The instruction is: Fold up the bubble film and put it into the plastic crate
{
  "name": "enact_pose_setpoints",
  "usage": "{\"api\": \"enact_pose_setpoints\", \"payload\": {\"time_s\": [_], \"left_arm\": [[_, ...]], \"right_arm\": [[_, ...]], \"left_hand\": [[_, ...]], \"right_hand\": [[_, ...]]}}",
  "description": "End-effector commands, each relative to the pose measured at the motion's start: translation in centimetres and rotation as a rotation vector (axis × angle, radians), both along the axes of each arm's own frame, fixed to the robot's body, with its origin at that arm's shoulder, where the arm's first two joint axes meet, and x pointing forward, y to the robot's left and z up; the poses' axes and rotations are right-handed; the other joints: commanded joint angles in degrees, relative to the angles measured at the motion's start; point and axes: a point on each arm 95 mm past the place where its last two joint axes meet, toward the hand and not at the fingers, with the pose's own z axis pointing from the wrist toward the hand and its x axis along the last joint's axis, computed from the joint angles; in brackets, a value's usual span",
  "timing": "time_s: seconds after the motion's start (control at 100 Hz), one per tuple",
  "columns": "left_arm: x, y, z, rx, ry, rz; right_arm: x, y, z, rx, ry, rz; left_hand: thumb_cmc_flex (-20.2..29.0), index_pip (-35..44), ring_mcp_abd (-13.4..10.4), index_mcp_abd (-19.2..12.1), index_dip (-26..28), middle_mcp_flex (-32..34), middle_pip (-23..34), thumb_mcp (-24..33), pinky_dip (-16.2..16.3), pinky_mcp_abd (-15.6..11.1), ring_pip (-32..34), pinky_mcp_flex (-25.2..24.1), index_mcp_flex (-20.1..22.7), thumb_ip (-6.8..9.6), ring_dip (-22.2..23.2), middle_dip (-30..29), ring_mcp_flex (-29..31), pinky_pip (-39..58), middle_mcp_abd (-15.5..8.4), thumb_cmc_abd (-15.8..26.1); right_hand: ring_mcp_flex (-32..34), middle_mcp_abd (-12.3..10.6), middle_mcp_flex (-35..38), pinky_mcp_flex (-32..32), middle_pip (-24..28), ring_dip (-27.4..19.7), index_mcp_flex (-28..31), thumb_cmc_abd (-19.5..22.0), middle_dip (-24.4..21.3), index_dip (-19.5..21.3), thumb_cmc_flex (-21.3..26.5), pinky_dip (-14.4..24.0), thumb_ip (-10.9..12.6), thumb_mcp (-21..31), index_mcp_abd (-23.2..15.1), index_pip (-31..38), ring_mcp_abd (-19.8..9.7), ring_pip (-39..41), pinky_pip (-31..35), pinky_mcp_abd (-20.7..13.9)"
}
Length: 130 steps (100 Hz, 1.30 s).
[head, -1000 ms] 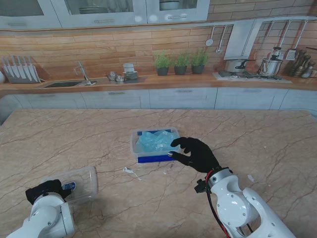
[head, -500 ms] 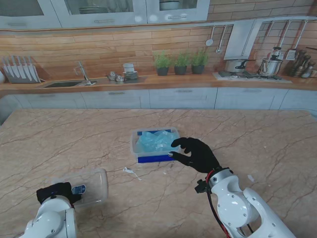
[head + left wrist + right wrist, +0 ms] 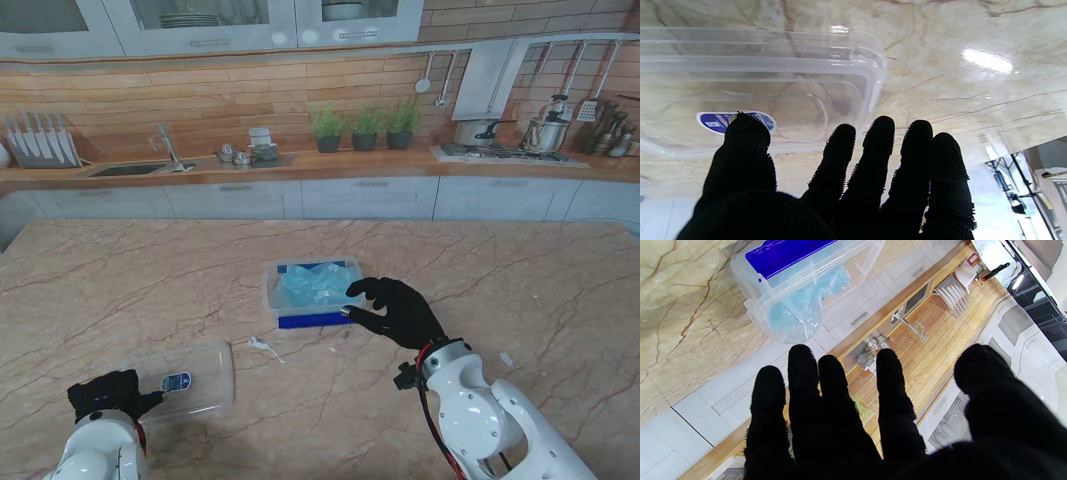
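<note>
The clear plastic crate (image 3: 271, 292) with a blue nearer side stands at the table's middle. Crumpled light-blue bubble film (image 3: 310, 283) lies inside it. The right wrist view shows the film (image 3: 800, 315) pressed against the crate's (image 3: 755, 305) clear wall. My right hand (image 3: 398, 312) is open just right of the crate, fingers spread, its fingertips at the nearer right corner. My left hand (image 3: 105, 394) is open at the near left. Its spread fingers (image 3: 873, 156) point at a clear lid (image 3: 190, 378) lying flat on the table; the thumb overlaps the lid's (image 3: 756, 83) blue label.
A small white scrap (image 3: 262, 346) lies on the marble between the lid and the crate. Another scrap (image 3: 506, 359) lies right of my right wrist. Kitchen counters, a sink and potted plants run along the far wall.
The clear lid still lies flat, and now sits farther right. The left hand has drawn back slightly. My right hand and the crate have not moved.
</note>
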Motion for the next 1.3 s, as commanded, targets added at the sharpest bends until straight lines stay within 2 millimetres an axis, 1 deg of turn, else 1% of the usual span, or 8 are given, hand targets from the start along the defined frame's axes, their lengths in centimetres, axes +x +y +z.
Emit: {"api": "enact_pose_setpoints", "payload": {"time_s": [0.0, 0.28, 0.5, 0.56, 0.72, 1.02, 1.18, 1.29], "left_arm": [[-0.6, 0.0, 0.2, -0.018, -0.018, 0.005], [-1.3, 1.3, 1.0, -0.014, -0.160, 0.019], [-1.4, 2.8, 0.7, 0.049, -0.157, 0.094], [-1.3, 3.1, 0.5, 0.058, -0.140, 0.111], [-0.5, 3.7, -0.7, 0.011, -0.079, 0.160], [0.7, 3.9, -2.9, -0.070, 0.009, 0.187], [1.5, 3.2, -3.3, -0.097, 0.018, 0.147], [2.2, 2.4, -3.2, -0.099, 0.028, 0.115]], "right_arm": [[-0.2, 0.2, 0.0, 0.005, 0.002, -0.002], [0.0, 0.2, -0.1, 0.003, 0.010, 0.001], [0.0, 0.1, -0.1, 0.004, 0.007, -0.003], [0.0, 0.1, -0.1, 0.004, 0.007, -0.005], [0.0, 0.0, 0.0, 0.005, 0.002, -0.014], [0.0, -0.1, 0.0, 0.005, 0.001, -0.017], [0.0, -0.2, 0.0, 0.003, -0.002, -0.017], [-0.1, -0.4, 0.2, 0.009, -0.014, -0.017]], "left_hand": [[-0.7, 1.3, 0.2, -0.4, 0.1, 0.6, 0.2, -0.7, 0.4, 0.3, -0.1, -0.6, 0.8, 1.16, -0.3, 0.1, -1.9, 0.1, -0.1, 0.8], [-1.2, 0.2, 0.3, -0.2, -0.5, 0.1, 0.0, -0.9, 0.4, 0.1, 0.0, -0.6, 0.7, 1.07, -0.4, -0.1, -2.2, 0.3, 0.0, 2.6], [-1.8, -0.3, 1.2, 0.8, -0.9, 0.9, 0.2, -1.2, 0.7, 0.3, 0.7, -0.6, 2.3, 1.03, -0.2, -0.2, -1.9, 1.0, 0.9, 3.3], [-2.5, 0.0, 2.2, 1.1, -0.6, 1.7, 2.1, -1.3, 1.6, 0.4, 3.2, 0.3, 3.1, 1.01, 1.2, 1.1, -1.2, 2.7, 1.5, 3.8], [-3.8, 0.8, 2.9, 0.7, 0.1, 0.9, 3.4, -1.4, 1.8, 0.1, 4.9, 0.3, 2.5, 0.93, 2.9, 3.1, -2.1, 2.6, 1.6, 5.7], [-5.5, 16.2, 2.3, -1.8, 14.4, -0.7, 5.2, -1.6, 1.5, -0.8, 6.2, -0.5, -2.3, 0.81, 5.6, 6.8, -3.4, 2.2, 0.5, 7.2], [-2.6, 21.6, 1.3, -3.6, 19.9, 0.8, 9.2, -1.1, 1.8, -0.8, 9.3, 1.0, -2.2, 1.20, 8.4, 10.4, -1.7, 3.1, -1.0, 4.1], [-0.6, 23.3, 1.0, -4.2, 21.3, 2.0, 11.1, -0.6, 2.2, -0.4, 11.1, 2.2, -1.4, 1.42, 10.1, 12.3, -0.4, 3.8, -1.6, 2.2]], "right_hand": [[-0.1, 0.5, 0.8, -0.4, -1.2, 0.3, 0.5, 3.4, -0.2, 0.7, 0.1, 1.3, 2.4, -1.1, 0.0, -1.1, 0.3, -0.7, -1.4, 0.4], [-0.2, 0.5, 0.8, -0.4, -1.2, 0.4, 0.4, 3.6, -0.2, 0.8, 0.1, 1.4, 2.4, -1.1, 0.0, -1.1, 0.3, -0.6, -1.4, 0.3], [-0.2, 0.5, 0.8, -0.5, -1.1, 0.4, 0.4, 3.5, -0.2, 0.8, 0.1, 1.4, 2.4, -1.1, 0.0, -1.1, 0.3, -0.6, -1.4, 0.4], [-0.2, 0.4, 0.8, -0.4, -1.2, 0.3, 0.4, 3.5, -0.2, 0.8, 0.2, 1.4, 2.4, -1.1, -0.1, -1.1, 0.3, -0.7, -1.4, 0.3], [-0.2, 0.5, 0.9, -0.5, -1.1, 0.4, 0.5, 3.5, -0.2, 0.8, 0.2, 1.4, 2.4, -1.1, 0.0, -1.1, 0.3, -0.6, -1.4, 0.4], [-0.1, 0.5, 0.9, -0.5, -1.1, 0.4, 0.5, 3.5, -0.2, 0.8, 0.2, 1.4, 2.4, -1.1, -0.1, -1.1, 0.3, -0.6, -1.4, 0.4], [-0.2, 0.5, 0.9, -0.4, -1.1, 0.4, 0.5, 3.5, -0.2, 0.8, 0.1, 1.4, 2.4, -1.1, 0.0, -1.1, 0.3, -0.6, -1.4, 0.4], [-0.1, 0.4, 1.0, -0.4, -1.1, 0.4, 0.6, 3.6, -0.2, 0.8, 0.1, 1.4, 2.4, -1.1, 0.0, -1.1, 0.2, -0.6, -1.4, 0.4]]}}
